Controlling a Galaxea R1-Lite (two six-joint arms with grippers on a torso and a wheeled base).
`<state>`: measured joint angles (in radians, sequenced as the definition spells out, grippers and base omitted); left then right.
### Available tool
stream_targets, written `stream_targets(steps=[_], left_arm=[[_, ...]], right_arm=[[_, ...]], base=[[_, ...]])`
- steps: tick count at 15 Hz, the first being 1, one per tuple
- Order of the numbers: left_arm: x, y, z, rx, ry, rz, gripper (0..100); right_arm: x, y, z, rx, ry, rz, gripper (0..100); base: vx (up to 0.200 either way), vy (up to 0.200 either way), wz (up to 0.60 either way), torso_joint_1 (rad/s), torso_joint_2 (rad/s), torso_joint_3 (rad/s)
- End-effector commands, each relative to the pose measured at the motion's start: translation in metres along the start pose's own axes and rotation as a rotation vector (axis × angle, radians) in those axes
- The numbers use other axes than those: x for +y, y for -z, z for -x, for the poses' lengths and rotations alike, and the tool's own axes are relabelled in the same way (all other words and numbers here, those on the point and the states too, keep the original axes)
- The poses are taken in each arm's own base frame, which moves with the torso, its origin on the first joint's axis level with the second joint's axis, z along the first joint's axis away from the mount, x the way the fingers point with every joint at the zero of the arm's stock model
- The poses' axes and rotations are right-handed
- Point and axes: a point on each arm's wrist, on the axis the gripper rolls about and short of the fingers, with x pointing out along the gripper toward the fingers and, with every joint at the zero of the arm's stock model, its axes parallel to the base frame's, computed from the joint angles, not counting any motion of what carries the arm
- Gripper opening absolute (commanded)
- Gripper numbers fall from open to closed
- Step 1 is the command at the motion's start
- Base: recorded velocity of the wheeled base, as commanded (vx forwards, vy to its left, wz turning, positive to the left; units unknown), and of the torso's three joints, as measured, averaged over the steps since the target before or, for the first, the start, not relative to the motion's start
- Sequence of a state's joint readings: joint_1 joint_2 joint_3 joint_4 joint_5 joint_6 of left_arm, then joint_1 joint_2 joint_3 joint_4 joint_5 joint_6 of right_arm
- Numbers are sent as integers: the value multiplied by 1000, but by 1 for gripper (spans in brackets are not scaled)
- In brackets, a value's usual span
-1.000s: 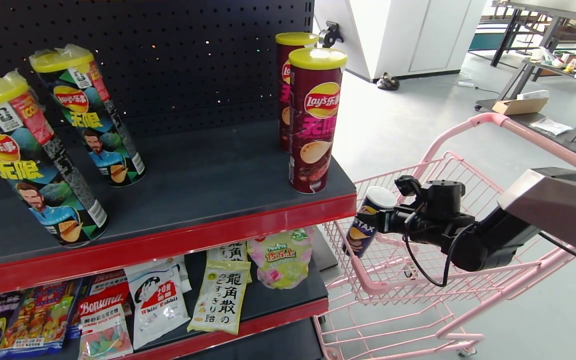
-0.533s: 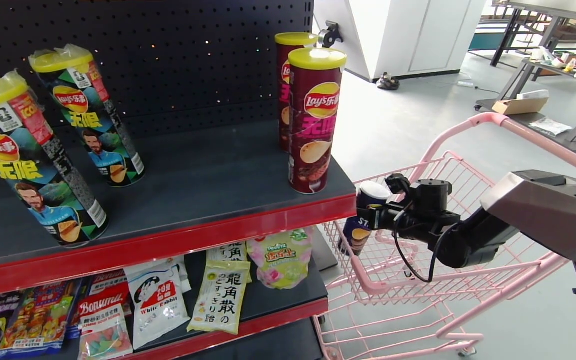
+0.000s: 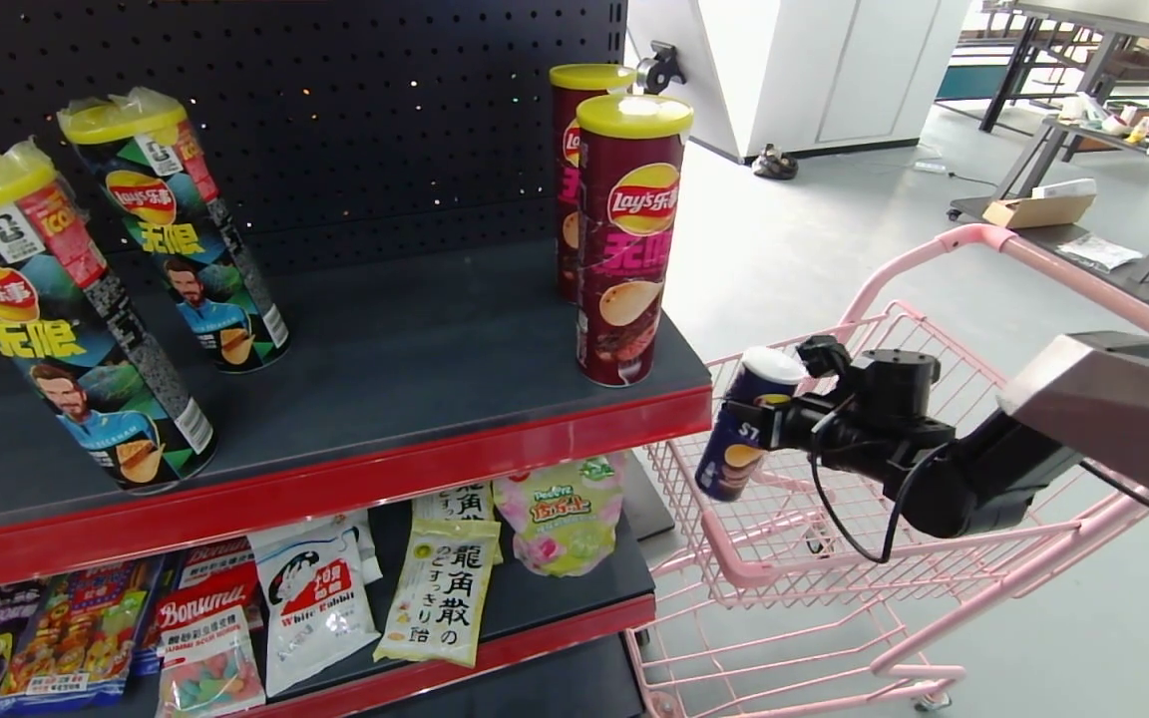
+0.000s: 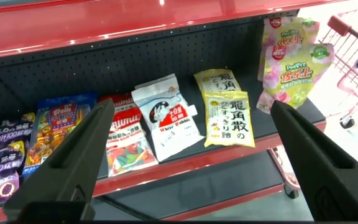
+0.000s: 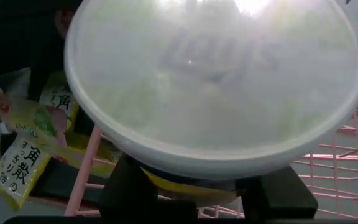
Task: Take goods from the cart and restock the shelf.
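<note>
Dark-blue white-lidded cardboard crisp tube [image 3: 734, 454] clenched near-upright in right gripper [image 3: 760, 425] over pink wire cart [image 3: 734, 570], to stand on red-edged shelf [image 3: 385, 349]; left gripper [image 4: 191, 104] splayed.

Two green cans [image 3: 71, 319] and two maroon cans [image 3: 626, 249] are counted on the shelf [image 3: 415, 339]; one blue can [image 3: 731, 461] and one cart [image 3: 983, 235] are seen beside it.

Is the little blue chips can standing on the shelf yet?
No, the right claw holds the blue white-lidded chips can above the pink wire cart, beside the dark shelf.
</note>
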<state>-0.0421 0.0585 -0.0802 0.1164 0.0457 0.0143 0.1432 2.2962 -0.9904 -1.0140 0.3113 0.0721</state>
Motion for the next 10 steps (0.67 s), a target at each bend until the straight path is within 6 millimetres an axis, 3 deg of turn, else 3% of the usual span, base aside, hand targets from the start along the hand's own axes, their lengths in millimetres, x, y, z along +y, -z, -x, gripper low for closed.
stream_targets(steps=[1,4,5,6,9,10], left_arm=[[0,0,0,2,-1,0,100],[0,0,0,2,2,2,100],[0,0,0,2,2,2,100],[0,0,0,2,1,2,100],[0,0,0,2,1,2,100],[0,0,0,3,1,2,100]], right_arm=[[-9,-59,60,-128,72,62,0],[10,-104,132,-181,105,78,0],[10,-104,132,-181,105,78,0],[36,-125,180,-195,92,86,0],[90,-124,253,-137,12,88,0],[96,-121,263,-123,4,89,0]], base=[[0,0,0,0,0,0],[0,0,0,0,0,0],[0,0,0,0,0,0],[0,0,0,0,0,0],[0,0,0,0,0,0],[0,0,0,0,0,0]])
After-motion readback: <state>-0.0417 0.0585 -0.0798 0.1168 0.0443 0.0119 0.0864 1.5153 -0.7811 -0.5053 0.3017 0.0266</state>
